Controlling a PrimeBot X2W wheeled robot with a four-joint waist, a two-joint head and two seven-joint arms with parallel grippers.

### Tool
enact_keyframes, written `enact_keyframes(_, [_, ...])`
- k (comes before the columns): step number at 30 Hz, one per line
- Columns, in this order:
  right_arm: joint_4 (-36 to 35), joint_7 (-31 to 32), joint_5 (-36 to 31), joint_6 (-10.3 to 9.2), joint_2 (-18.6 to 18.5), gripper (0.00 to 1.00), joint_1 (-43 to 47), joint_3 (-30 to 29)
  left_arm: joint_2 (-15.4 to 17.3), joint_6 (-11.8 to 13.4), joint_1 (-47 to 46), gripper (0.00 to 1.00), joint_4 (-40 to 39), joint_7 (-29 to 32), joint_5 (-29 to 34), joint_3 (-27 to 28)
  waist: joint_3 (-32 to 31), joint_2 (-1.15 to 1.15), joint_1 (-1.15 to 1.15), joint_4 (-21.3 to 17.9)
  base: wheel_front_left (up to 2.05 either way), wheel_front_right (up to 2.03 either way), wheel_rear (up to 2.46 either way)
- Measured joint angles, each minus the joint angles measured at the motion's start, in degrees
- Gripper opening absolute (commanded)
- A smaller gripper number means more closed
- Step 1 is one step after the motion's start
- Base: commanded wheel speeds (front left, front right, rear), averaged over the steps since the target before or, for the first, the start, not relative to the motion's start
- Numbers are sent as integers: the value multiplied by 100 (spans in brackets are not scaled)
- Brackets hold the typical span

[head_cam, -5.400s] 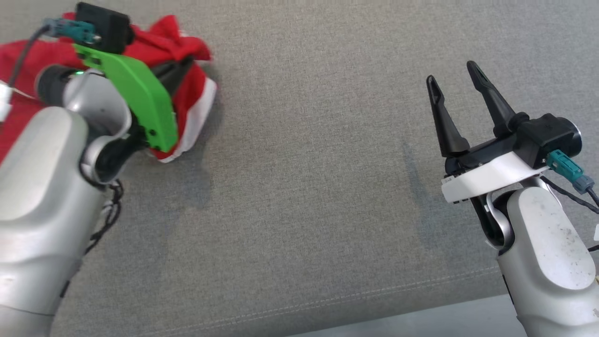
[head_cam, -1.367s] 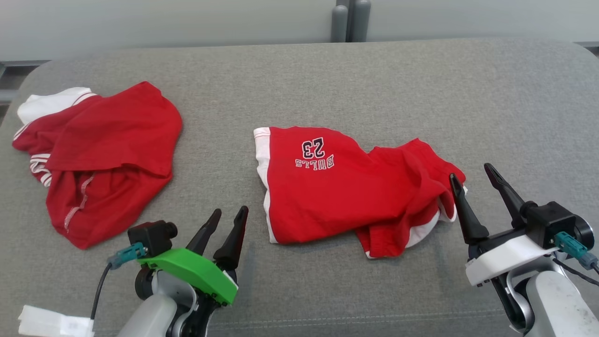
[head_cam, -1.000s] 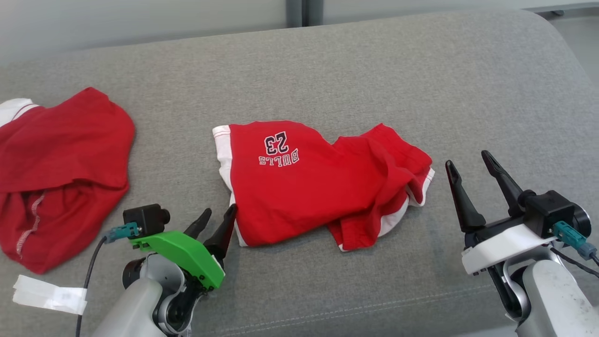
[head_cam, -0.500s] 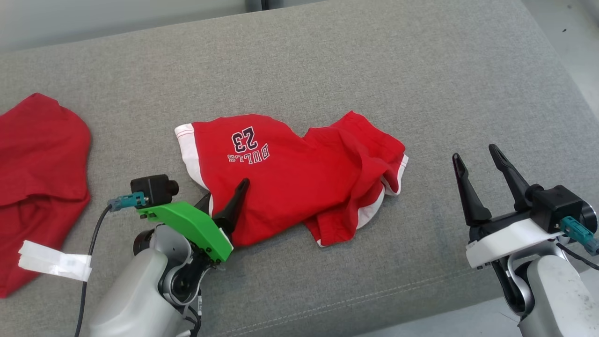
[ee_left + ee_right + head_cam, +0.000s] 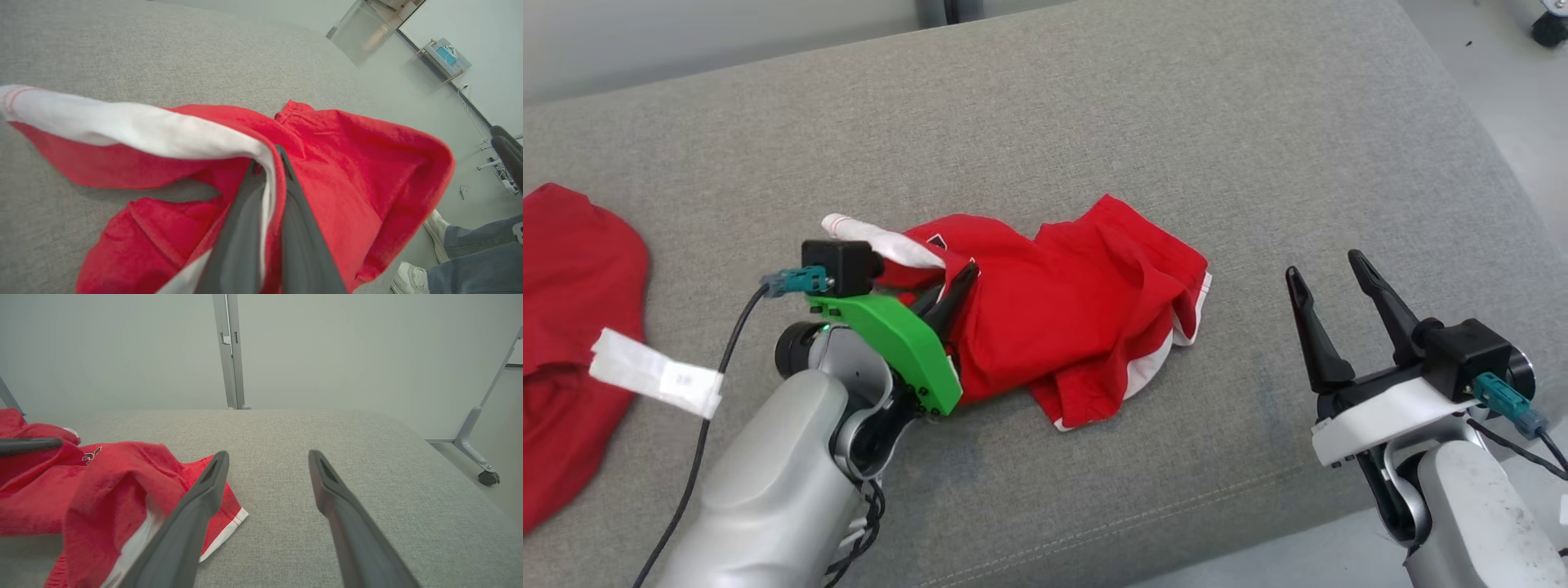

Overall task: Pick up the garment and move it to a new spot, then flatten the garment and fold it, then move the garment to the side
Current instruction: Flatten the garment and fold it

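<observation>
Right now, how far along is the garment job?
Done: the left gripper is shut on the white band of the red shorts, and that edge is lifted off the grey cushion.
In hand: the flattening; most of the fabric lies bunched on the cushion.
Left: folding, setting aside. The right gripper is open, apart from the cloth.

A broad grey upholstered cushion [image 5: 1094, 122] runs from left to right, a stitched seam along its near edge; a second red cloth [image 5: 564, 269] lies crumpled at its far left end, well apart from the middle; behind the far edge stand a pale wall [image 5: 122, 347] and 1 upright metal post [image 5: 229, 351]; a caster wheel [image 5: 488, 477] sits on the floor [image 5: 1503, 122] to the right; a person's 2 white shoes [image 5: 437, 228] and blue jeans [image 5: 478, 261] show on the floor past the cushion's edge.
</observation>
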Motion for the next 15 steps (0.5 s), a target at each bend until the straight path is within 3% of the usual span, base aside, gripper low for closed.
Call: enact_keyframes(15, [96,0,86,0,210,100,-272,503,-365,-8,-656,10,159,360,894,-1248,-34,0,0,-812,0,0,0])
